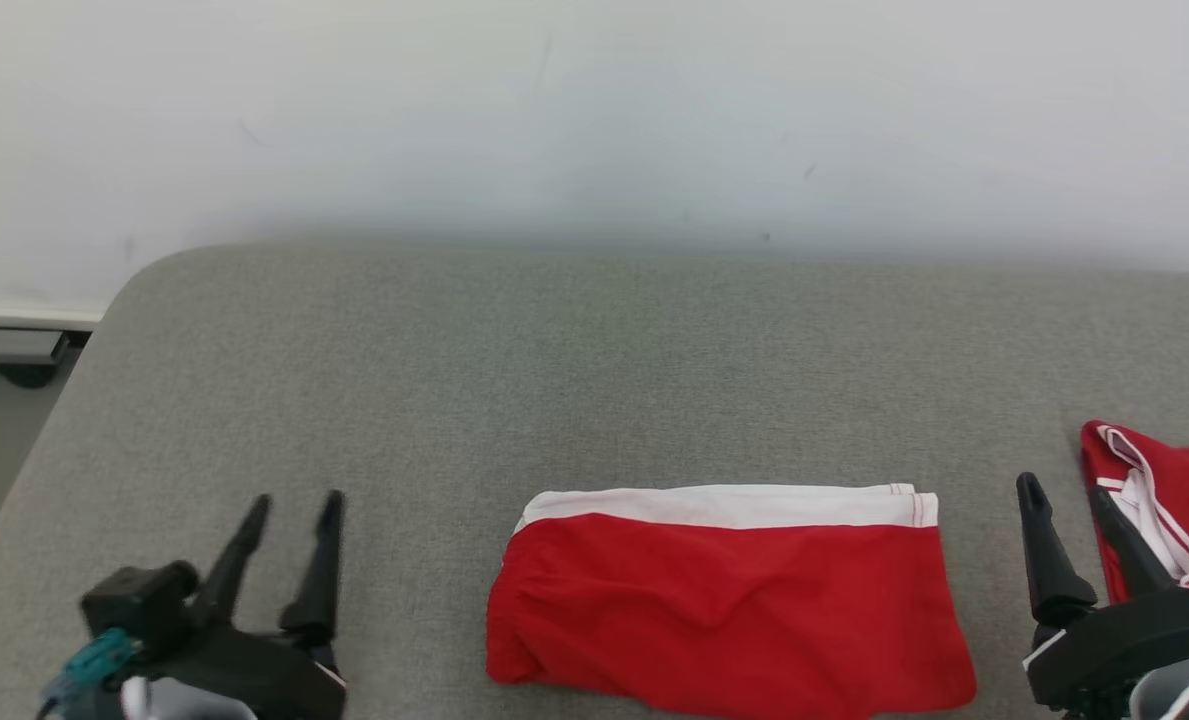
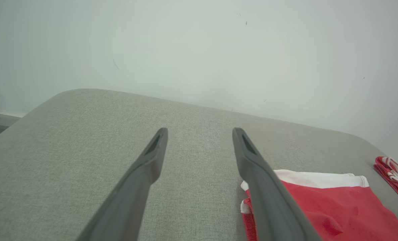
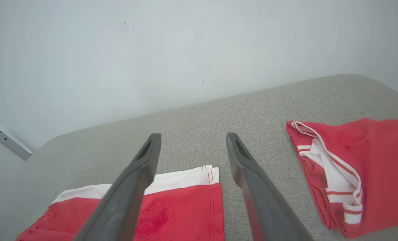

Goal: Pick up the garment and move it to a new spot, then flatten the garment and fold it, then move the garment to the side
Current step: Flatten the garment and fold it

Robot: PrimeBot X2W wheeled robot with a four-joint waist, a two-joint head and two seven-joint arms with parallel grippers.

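Garment (image 1: pixel 729 600) lies folded between left end effector (image 1: pixel 298 500) and right end effector (image 1: pixel 1064 492), both released.

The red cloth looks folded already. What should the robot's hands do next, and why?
Probably move the left gripper and right gripper inward to pinch the two ends of the folded garment. It lies flat and neat between them on the grey surface, both grippers are open and empty, so carrying it to the side seems all that's left.

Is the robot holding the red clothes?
No, nothing is held. The left gripper and right gripper stand open, either side of the folded red garment.
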